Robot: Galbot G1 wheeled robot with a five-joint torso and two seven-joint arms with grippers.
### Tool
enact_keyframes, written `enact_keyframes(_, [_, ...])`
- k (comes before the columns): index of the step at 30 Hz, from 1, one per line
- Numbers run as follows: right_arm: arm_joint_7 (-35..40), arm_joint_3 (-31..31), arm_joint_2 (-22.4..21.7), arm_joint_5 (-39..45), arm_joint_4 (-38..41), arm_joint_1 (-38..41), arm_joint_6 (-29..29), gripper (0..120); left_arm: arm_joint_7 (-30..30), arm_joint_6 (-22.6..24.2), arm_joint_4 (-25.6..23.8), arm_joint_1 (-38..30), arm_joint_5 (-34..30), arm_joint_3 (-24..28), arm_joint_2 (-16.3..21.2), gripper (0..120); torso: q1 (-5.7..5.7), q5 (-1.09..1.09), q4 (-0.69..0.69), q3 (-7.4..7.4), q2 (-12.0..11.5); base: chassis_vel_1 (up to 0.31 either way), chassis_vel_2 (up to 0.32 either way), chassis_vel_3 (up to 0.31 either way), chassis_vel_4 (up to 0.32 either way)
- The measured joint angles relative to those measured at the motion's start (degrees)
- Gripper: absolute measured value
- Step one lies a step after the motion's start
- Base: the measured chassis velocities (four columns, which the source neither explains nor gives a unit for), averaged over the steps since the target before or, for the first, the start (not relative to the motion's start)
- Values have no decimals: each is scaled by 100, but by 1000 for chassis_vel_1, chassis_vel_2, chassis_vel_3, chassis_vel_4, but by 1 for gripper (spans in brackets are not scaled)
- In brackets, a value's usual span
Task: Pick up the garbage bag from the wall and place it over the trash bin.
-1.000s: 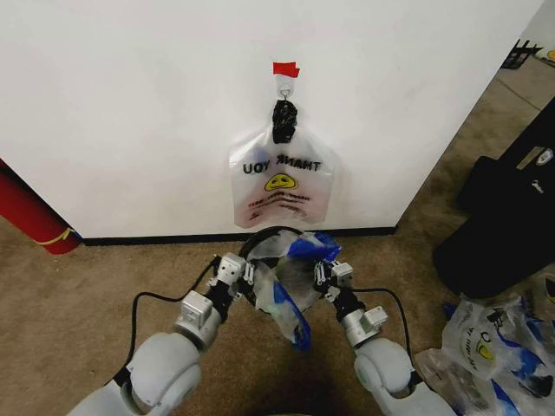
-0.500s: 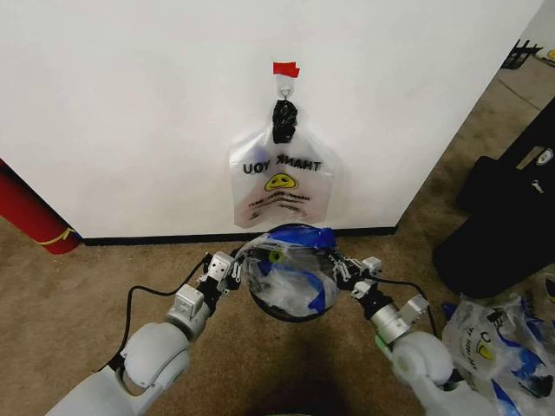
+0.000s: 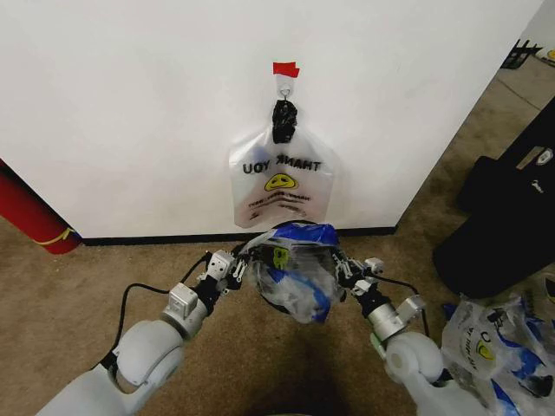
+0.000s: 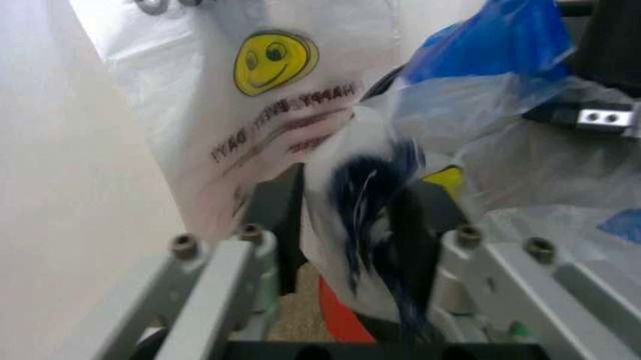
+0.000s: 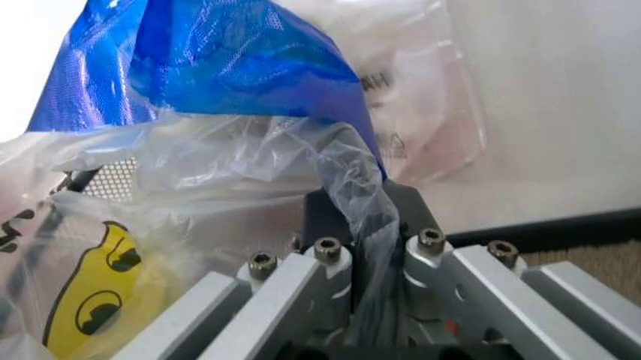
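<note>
Garbage bag (image 3: 290, 270) hung stretched between our left gripper (image 3: 232, 269) and right gripper (image 3: 343, 271), the right fingers clamped on its edge and the left ones opening, over the trash bin (image 3: 260, 293) below the wall (image 3: 130, 104); within a second we had spread its mouth wider, readying the bin's lining.

The head view looks forward and down from above at the wall (image 3: 130, 104) and floor (image 3: 78, 277). Each wrist view sits right behind its own claw, facing the wall at very close range. All three share the garbage bag (image 3: 293, 273) and the smiley-printed bag (image 3: 279, 186) behind it.
</note>
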Motion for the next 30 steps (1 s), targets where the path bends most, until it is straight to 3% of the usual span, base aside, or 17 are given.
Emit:
enact_keyframes(9, [744, -181, 143, 60, -10, 65, -49, 0, 266, -120, -138, 92, 68, -477, 83, 70, 0, 0, 0, 0, 0, 0, 0, 0, 0])
enact_keyframes(11, [774, -175, 147, 73, 5, 57, -55, 0, 259, -149, -152, 111, 108, -526, 96, 73, 0, 0, 0, 0, 0, 0, 0, 0, 0])
enact_keyframes(15, [780, -106, 202, 62, 35, -37, -58, 0, -234, -282, -255, 130, 168, -591, 80, 91, 0, 0, 0, 0, 0, 0, 0, 0, 0])
enact_keyframes(17, [770, -84, 224, 30, 38, -76, -57, 0, -404, -333, -374, 130, 73, -593, 48, 94, 0, -1, 0, 0, 0, 0, 0, 0, 0])
enact_keyframes(20, [735, -44, 285, -120, -5, -157, -31, 0, -815, -374, -820, 104, -415, -467, -27, 100, 0, 1, -1, -1, 0, 0, 0, 0, 0])
enact_keyframes(23, [657, -4, 335, -349, -152, -161, 84, 0, -1387, -95, -1141, 45, -1208, -208, -15, 100, 0, 1, -1, -1, 0, 0, 0, 0, 0])
enact_keyframes(25, [641, 20, 365, -390, -182, -153, 110, 0, -1527, 29, -1183, 23, -1467, -153, 3, 100, 0, 1, -1, -1, 0, 0, 0, 0, 0])
enact_keyframes(30, [631, 109, 591, -676, -303, -87, 216, 0, -2475, 757, -1263, -117, -3026, 27, 45, 100, 0, 0, -1, -1, 0, 0, 0, 0, 0])
